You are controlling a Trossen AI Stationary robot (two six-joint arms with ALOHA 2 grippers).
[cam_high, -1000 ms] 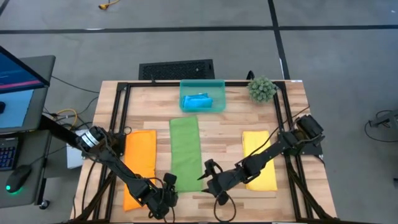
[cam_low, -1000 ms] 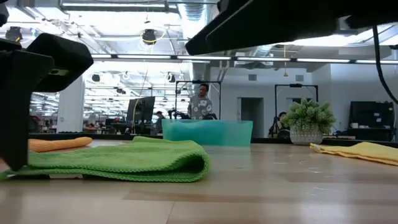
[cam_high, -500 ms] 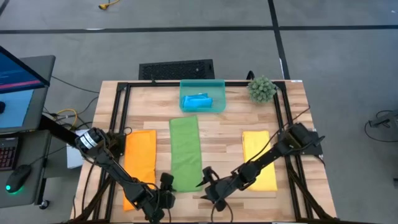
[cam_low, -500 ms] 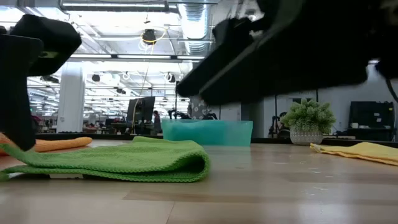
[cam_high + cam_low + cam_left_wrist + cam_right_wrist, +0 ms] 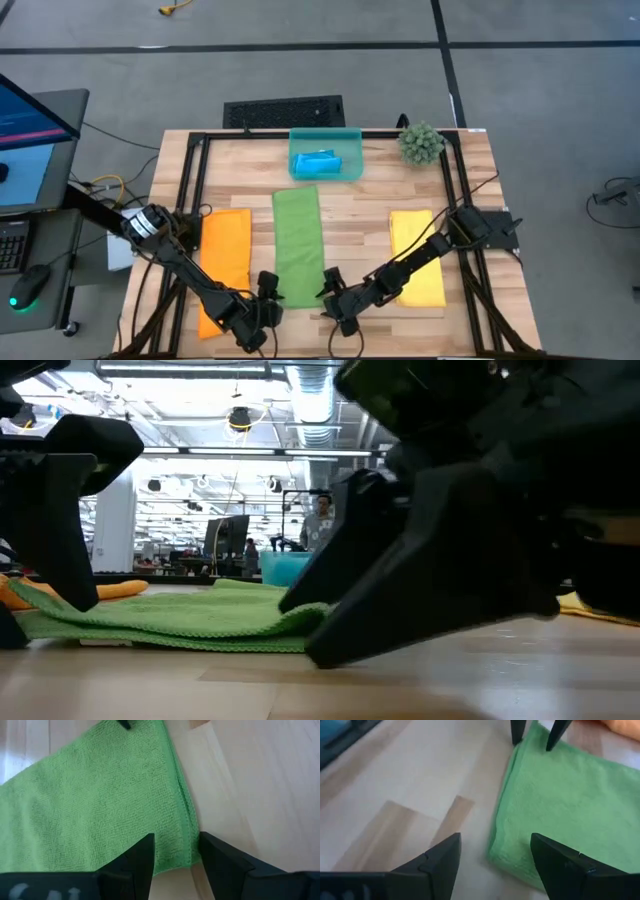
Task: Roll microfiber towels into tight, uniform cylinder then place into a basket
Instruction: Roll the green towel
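The green microfiber towel (image 5: 297, 245) lies flat as a long strip in the middle of the table. At its near left corner (image 5: 186, 861) my left gripper (image 5: 270, 288) stands open, one finger over the cloth and one over bare wood. My right gripper (image 5: 328, 285) is wide open and low at the towel's near right corner (image 5: 496, 854), which shows between its fingers. The orange towel (image 5: 224, 265) and the yellow towel (image 5: 418, 258) lie flat on either side. A rolled blue towel (image 5: 318, 163) sits in the basket (image 5: 352, 135). My left gripper comes slanting down from the near side and straddles the green towel's short near edge; I cannot tell whether its fingertips (image 5: 146, 851) touch the cloth. My right gripper's lower finger (image 5: 330, 648) reaches table height beside the towel's near end; I cannot tell whether it touches.
A spiky green plant ball (image 5: 421, 143) stands at the far right beside the basket. A black frame (image 5: 196, 190) runs round the work area. Bare wood (image 5: 360, 215) lies between the green and yellow towels.
My right gripper has come down to the green towel's near right corner, staying wide open. The green towel has stayed flat where it was.
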